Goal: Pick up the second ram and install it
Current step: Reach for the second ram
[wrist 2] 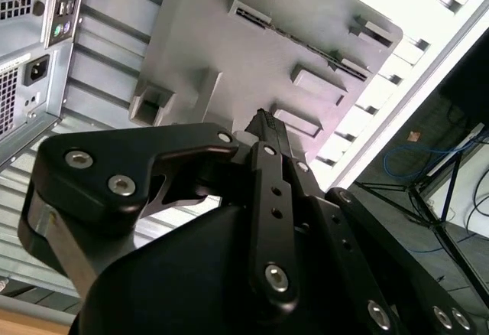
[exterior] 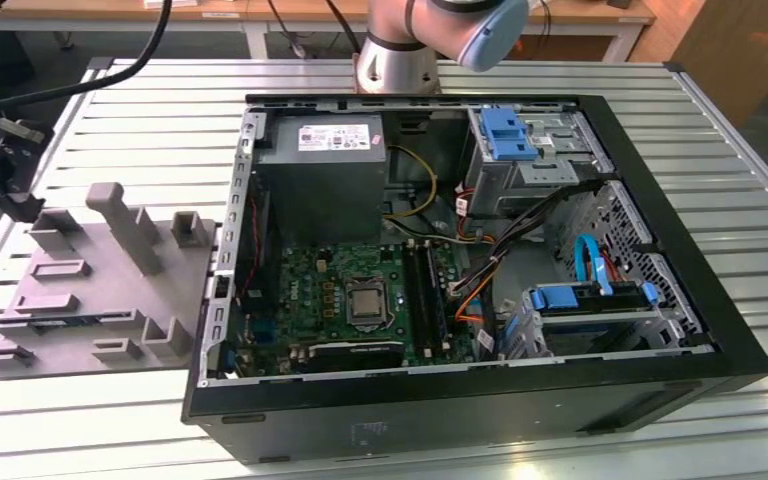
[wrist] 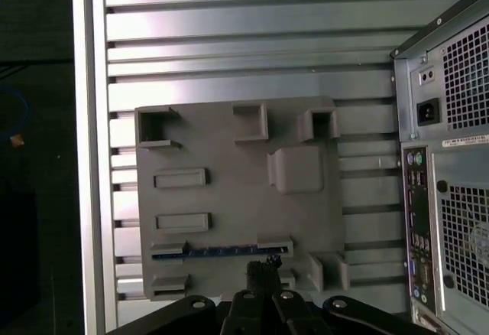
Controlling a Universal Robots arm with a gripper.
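Pincer (wrist: 260, 268), closed, hangs near the thin, dark-blue ram (wrist: 221, 252).

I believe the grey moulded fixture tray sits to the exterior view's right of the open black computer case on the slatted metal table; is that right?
No: the grey moulded fixture tray sits to the exterior view's left of the open black computer case, on the slatted metal table; the exterior view shows it.

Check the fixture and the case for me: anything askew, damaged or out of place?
Nothing stands out. The RAM stick lies straight in its slot on the grey fixture, which sits flat on the slatted table beside the open computer case. The hand is near the stick, holding nothing.
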